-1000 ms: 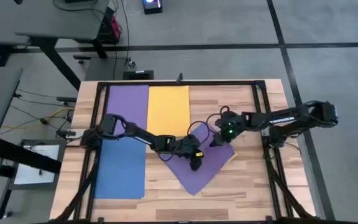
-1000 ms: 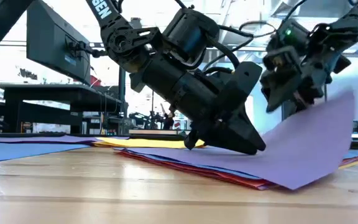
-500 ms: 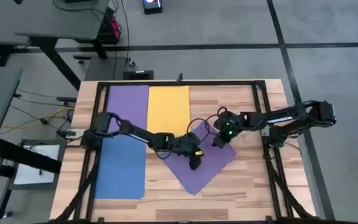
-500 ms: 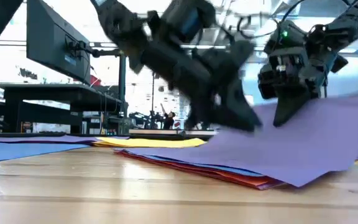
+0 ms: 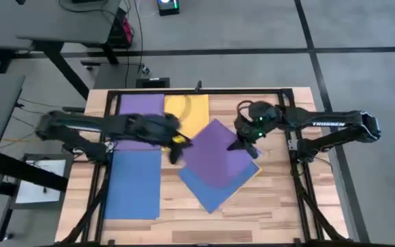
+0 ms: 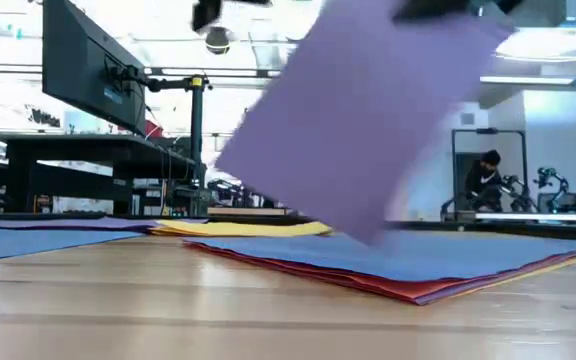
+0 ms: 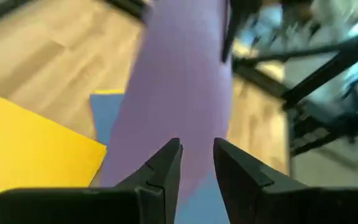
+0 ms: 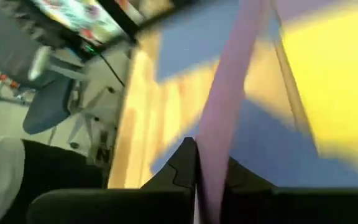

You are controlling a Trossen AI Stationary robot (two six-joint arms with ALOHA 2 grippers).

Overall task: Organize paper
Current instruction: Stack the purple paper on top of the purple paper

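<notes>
A purple sheet of paper (image 5: 214, 154) hangs tilted in the air over a skewed stack, and my right gripper (image 5: 244, 145) is shut on it. The stack lies flat on the table with a blue sheet (image 5: 208, 191) on top, then red (image 6: 418, 290), then a yellow edge (image 6: 558, 262). Flat along the table's left lie a purple sheet (image 5: 141, 110), a yellow sheet (image 5: 190, 113) and a blue sheet (image 5: 134, 185). My left gripper (image 5: 177, 147) is open just left of the lifted sheet's left corner, with nothing between its fingers (image 7: 166, 165). My right gripper pinches the lifted purple sheet by its far right edge (image 8: 215, 140) between its two fingers, a single layer seen edge-on. The fingers come at it from the table's right side. The sheet is clear of the stack and tilted, its lowest corner (image 6: 368, 238) hanging above the blue sheet.
A black frame (image 5: 290, 130) runs around the wooden table top. Bare wood (image 5: 266, 213) lies along the near edge and at the near right. A person (image 6: 488, 175) stands far back in the room behind the table.
My right gripper has shut on the purple sheet's far right edge and risen with it. The sheet has come up off the stack and now hangs clear, baring the blue sheet beneath. My left gripper has come off the sheet and drawn back toward the table's left and far edge.
</notes>
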